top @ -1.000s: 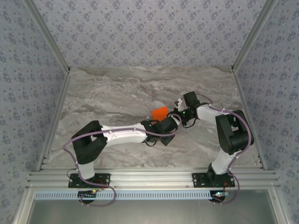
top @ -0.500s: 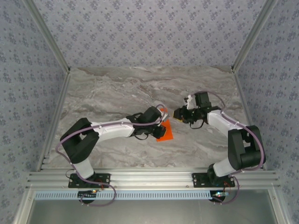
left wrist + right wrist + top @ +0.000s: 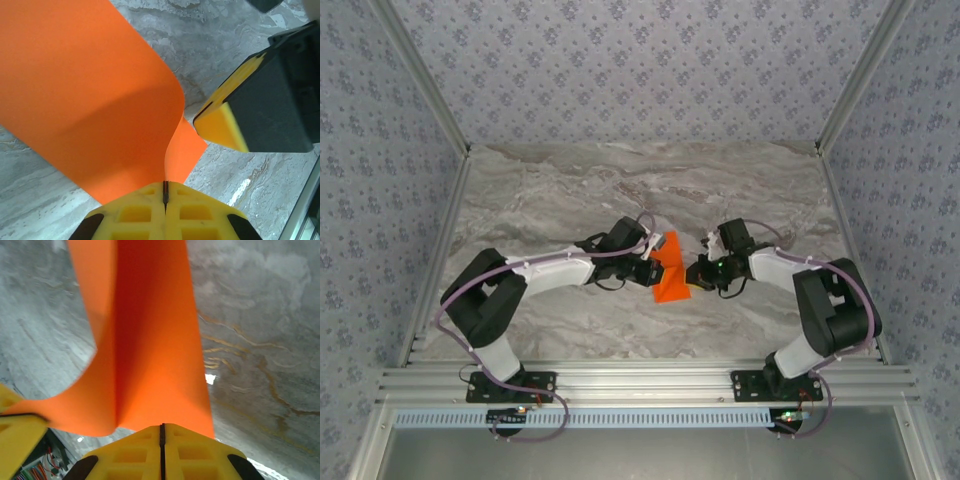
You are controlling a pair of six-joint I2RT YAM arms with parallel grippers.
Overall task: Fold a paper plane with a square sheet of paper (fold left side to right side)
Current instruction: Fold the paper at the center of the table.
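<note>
The square sheet of paper (image 3: 670, 280) is bright orange and hangs bent between my two grippers at the middle of the table. My left gripper (image 3: 657, 262) is shut on its left edge; in the left wrist view the sheet (image 3: 90, 90) curls up from the closed jaws of that gripper (image 3: 165, 187). My right gripper (image 3: 695, 272) is shut beside the opposite edge. In the right wrist view the paper (image 3: 150, 340) lies beyond the closed tips of the right gripper (image 3: 161, 428) and curls up towards the left gripper. No pointed plane shape has formed.
The marble table (image 3: 570, 200) is bare around the arms. Aluminium rails (image 3: 640, 382) run along the near edge, and patterned walls enclose the sides. One of the right gripper's fingers (image 3: 225, 122) sits close by in the left wrist view.
The left gripper has carried the sheet a little left and held on. The right gripper, apart from the paper half a second ago, has moved down-left and shut beside its right edge.
</note>
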